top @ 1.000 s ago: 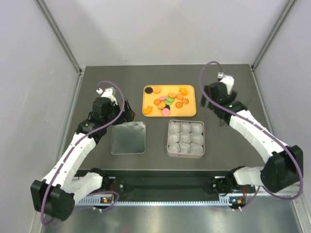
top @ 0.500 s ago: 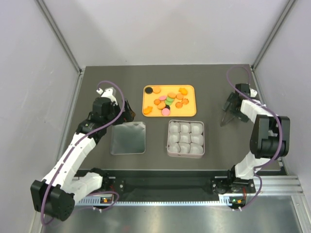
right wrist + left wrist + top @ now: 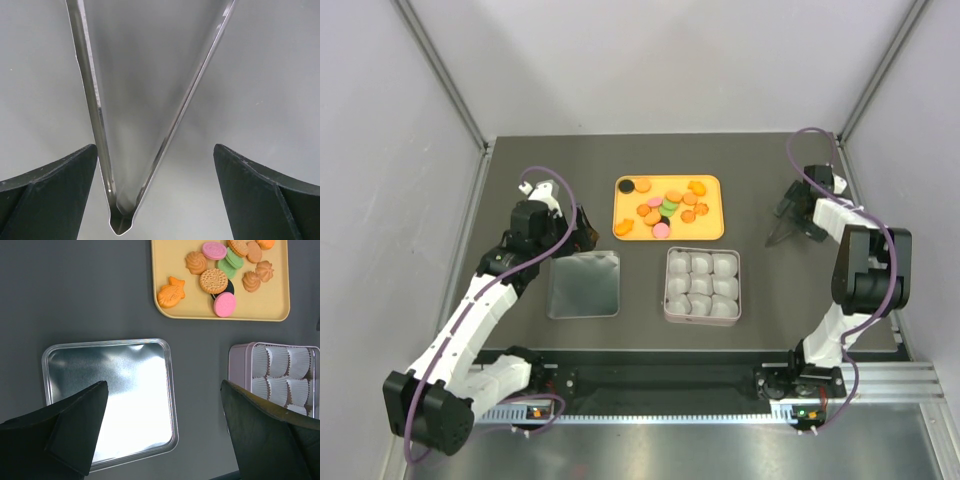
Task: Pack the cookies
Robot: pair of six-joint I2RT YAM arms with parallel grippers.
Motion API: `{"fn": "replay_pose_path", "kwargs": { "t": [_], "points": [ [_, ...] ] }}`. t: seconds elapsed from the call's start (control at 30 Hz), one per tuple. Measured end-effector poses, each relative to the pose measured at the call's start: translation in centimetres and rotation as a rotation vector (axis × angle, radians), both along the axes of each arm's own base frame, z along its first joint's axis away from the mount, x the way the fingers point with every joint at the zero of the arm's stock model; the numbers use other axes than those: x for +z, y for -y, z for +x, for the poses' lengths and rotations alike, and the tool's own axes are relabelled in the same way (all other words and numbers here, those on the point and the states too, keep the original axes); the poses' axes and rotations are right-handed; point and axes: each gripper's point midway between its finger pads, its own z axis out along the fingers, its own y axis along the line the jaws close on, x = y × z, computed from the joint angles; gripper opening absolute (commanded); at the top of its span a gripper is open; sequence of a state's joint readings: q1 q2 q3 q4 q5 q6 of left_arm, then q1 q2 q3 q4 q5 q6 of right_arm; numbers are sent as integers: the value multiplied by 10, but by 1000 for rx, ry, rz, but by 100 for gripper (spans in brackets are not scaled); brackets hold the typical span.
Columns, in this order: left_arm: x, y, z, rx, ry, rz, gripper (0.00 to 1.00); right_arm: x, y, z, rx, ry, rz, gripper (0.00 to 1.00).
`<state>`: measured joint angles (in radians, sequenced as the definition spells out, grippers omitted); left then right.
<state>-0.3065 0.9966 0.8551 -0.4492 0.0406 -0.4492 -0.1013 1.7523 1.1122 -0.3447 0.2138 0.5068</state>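
The right gripper (image 3: 782, 222) gapes wide, its arm (image 3: 865, 265) folded steeply upright.

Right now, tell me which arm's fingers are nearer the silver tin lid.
Left. The left fingers hover by the lid's far edge; the right fingers are far off, beyond the pink tin.

The cookies (image 3: 666, 207) lie on a tray (image 3: 712, 229) at the table's (image 3: 550, 160) far middle. The tin (image 3: 668, 285) sits at the tray's 6 o'clock, and the lid (image 3: 584, 285) lies apart at the tin's 9 o'clock.
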Motion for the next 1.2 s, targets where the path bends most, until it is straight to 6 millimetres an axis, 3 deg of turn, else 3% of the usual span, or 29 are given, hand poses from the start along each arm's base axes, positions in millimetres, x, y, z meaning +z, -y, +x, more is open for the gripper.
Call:
{"fn": "replay_pose_path", "kwargs": {
  "t": [0.33,0.67,0.97,1.2],
  "points": [
    [0,1,0,-4,0,-1,99,3,-2,14,-27,30,24,100],
    [0,0,0,-5,0,1,99,-14,-4,27,-64,1,33,99],
    [0,1,0,-5,0,1,99,-17,-2,31,-110,-8,-1,88],
    [0,1,0,-6,-1,1,99,-17,0,42,-93,-24,-18,66]
  ]
}}
